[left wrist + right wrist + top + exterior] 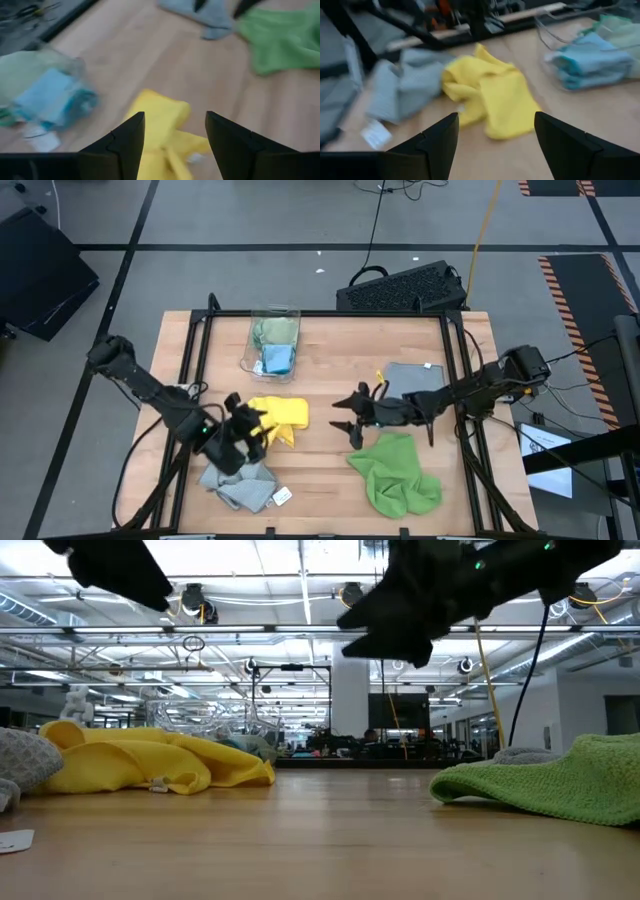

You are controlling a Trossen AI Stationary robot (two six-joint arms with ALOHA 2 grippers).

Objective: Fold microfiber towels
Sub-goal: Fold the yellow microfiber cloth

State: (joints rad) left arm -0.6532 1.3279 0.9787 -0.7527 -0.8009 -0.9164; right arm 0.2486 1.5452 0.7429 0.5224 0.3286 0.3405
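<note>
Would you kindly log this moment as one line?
left gripper: open over yellow towel | right gripper: open, empty | bright green towel: unfolded

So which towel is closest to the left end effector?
The yellow towel, crumpled right beside the open left end effector; the others lie farther off.

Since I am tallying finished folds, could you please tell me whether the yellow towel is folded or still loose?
Still loose: the yellow towel lies crumpled in uneven humps and flaps on the table, with no flat, squared edges.
</note>
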